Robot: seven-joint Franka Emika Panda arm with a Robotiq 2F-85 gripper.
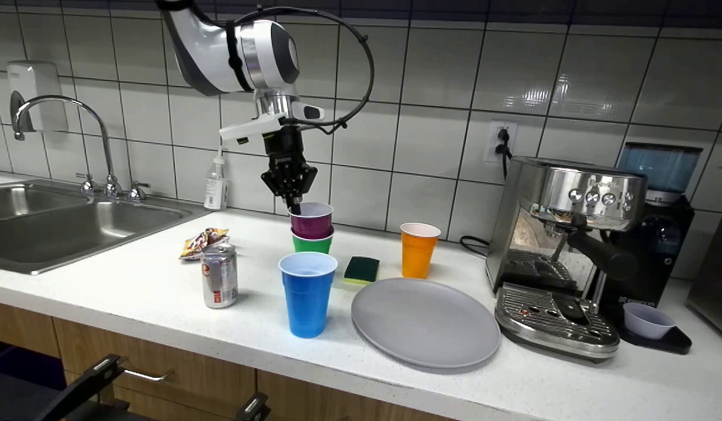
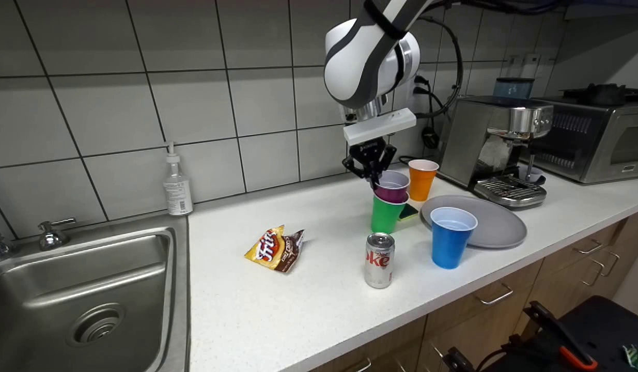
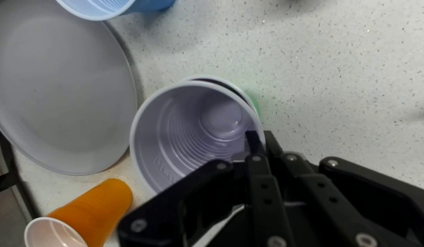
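The gripper (image 3: 264, 137) is pinched tight on the wall of the purple cup (image 3: 191, 127), up at the rim. The wrist view shows how: a thin black finger (image 3: 254, 142) is inside the cup, and its partner is outside, with the wall squeezed between them. That view also looks right down to the bottom of the purple cup, which the exterior views hide.

The mouth of the purple cup points up, and its low part is down in the green cup (image 2: 385, 216). Both exterior views show this stack on the counter (image 2: 231, 315), nearer the back edge than the blue cup (image 1: 308, 301). The wrist view shows only a bit of rim and a thin green strip of the lower cup.

The blue cup stands near the front edge, and in an exterior view it hides the foot of the green cup. Just beside it, toward the coffee machine (image 1: 562, 199), lies the gray plate (image 1: 425, 321). The orange cup (image 1: 419, 251) stands near the back edge, and the sponge (image 1: 362, 269) lies between it and the green cup.

Only the exterior views show the soda can (image 2: 379, 261), near the front edge, and the chip bag (image 2: 276, 248), nearer the sink (image 2: 180, 289). The bag's big letters show in an exterior view (image 2: 269, 245); from the other place, the can hides part of it.
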